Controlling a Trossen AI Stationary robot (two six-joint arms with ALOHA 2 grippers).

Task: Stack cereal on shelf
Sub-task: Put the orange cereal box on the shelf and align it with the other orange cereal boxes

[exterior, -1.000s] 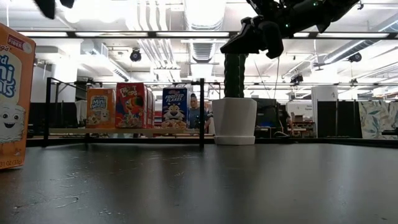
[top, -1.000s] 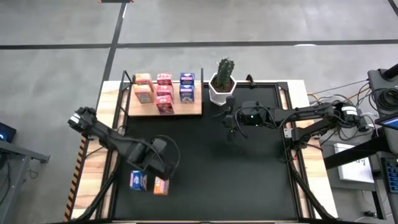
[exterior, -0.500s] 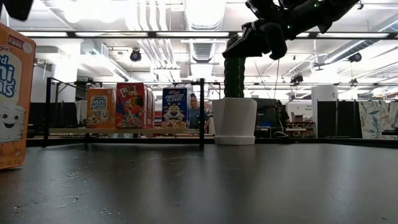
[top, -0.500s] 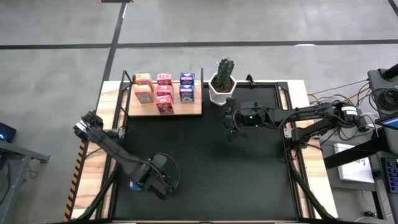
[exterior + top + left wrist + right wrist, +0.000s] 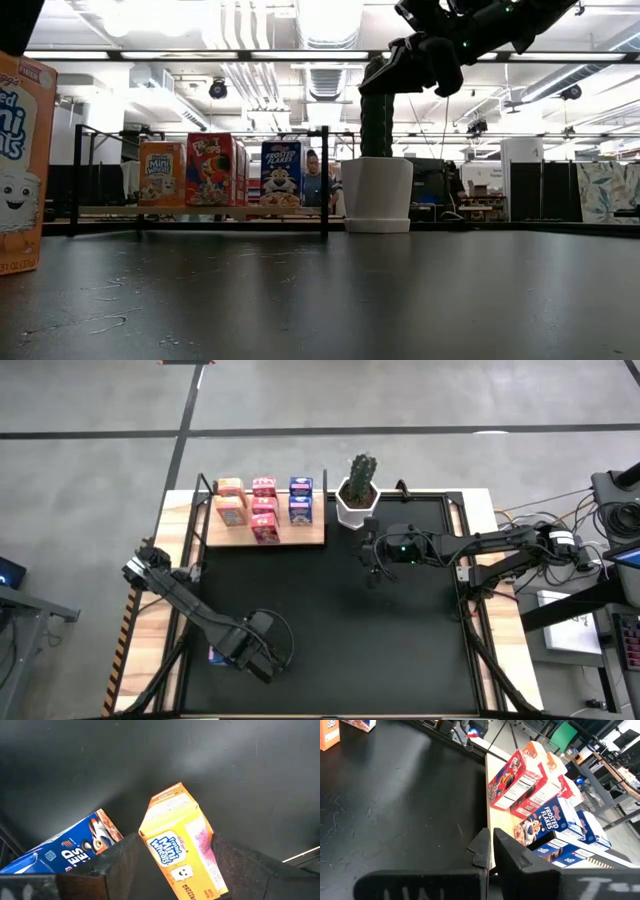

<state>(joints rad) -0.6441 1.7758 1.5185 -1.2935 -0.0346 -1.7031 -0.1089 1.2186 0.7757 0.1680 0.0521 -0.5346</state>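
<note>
The shelf (image 5: 300,536), a light-wood board with black posts, lies at the far left. On it are orange (image 5: 230,501), pink-red (image 5: 264,510) and blue (image 5: 300,500) cereal boxes. At the near left an orange cereal box (image 5: 175,830) stands upright on the black mat. A blue box (image 5: 65,851) lies on the mat beside it. My left gripper (image 5: 256,650) points down over the orange box, open, one finger on each side of it (image 5: 172,870). My right gripper (image 5: 370,563) hovers shut above the mat near the plant pot. My left gripper has its fingers (image 5: 120,865) close against two opposite sides of the orange box (image 5: 150,827), coming from above. I cannot tell whether they touch it. The box stands with its base on the mat.
A cactus in a white pot (image 5: 357,495) stands at the far edge, just right of the shelf. The black mat (image 5: 400,640) is bare across its middle and near right. Cables and equipment (image 5: 600,560) sit beyond the table's right edge.
My left gripper has moved toward the near edge and down, and now covers the orange box in the high view. In the low view its dark tip has come in above that box.
</note>
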